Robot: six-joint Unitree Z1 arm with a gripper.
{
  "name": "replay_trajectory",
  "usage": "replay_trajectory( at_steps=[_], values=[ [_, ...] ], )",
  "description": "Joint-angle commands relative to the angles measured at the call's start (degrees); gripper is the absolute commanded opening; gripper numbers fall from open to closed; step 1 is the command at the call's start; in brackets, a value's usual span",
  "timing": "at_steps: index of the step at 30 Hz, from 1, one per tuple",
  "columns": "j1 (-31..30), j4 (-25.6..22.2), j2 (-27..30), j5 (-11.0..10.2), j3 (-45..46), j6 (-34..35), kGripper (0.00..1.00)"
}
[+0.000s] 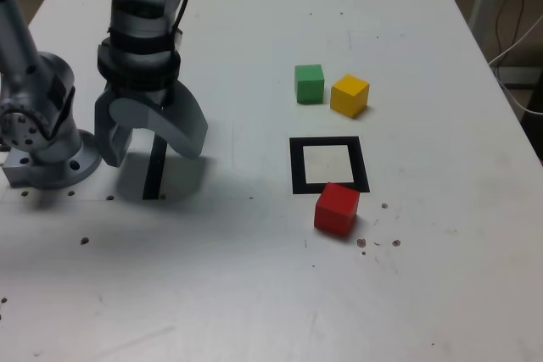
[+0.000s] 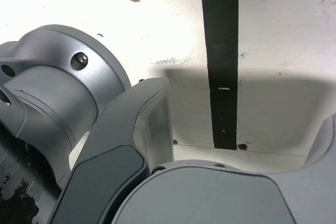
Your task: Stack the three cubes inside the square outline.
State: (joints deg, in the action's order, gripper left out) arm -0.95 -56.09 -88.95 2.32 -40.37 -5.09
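Near the table's (image 1: 246, 294) left edge, the tool (image 1: 159, 148) stands wide open, gripping nothing. Cubes, red (image 1: 337, 208), yellow (image 1: 349, 96) and green (image 1: 310, 84), lie outside the outline (image 1: 367, 177), unmarked.

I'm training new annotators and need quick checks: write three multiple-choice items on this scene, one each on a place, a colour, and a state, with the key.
1. Where is the red cube?
A. Inside the square outline
B. Beside the black strip
C. At the square outline's near edge

2. Which colours are the two cubes beyond the outline?
A. Green and yellow
B. Red and green
C. Blue and yellow

3. How does the gripper stand?
A. Shut on a cube
B. Open, holding nothing
C. Shut, empty

1: C, the red cube sits by the frame's near side.
2: A, the green cube and yellow cube lie beyond it.
3: B, the gripper's jaws are spread with only tabletop between.
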Motion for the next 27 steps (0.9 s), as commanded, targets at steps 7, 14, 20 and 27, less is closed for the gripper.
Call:
replay_trajectory(
  at_steps=[7, 14, 20, 27],
  values=[
    [-0.10, 0.11, 0.24, 0.13, -0.11, -0.09, 0.99],
    [-0.12, 0.10, -0.29, 0.18, -0.94, -0.11, 0.99],
    [-1.33, 0.08, -1.41, 0.45, -4.45, -0.18, 0.99],
    [-4.52, -0.69, -3.95, 1.44, -11.35, -0.18, 0.99]
  ],
)
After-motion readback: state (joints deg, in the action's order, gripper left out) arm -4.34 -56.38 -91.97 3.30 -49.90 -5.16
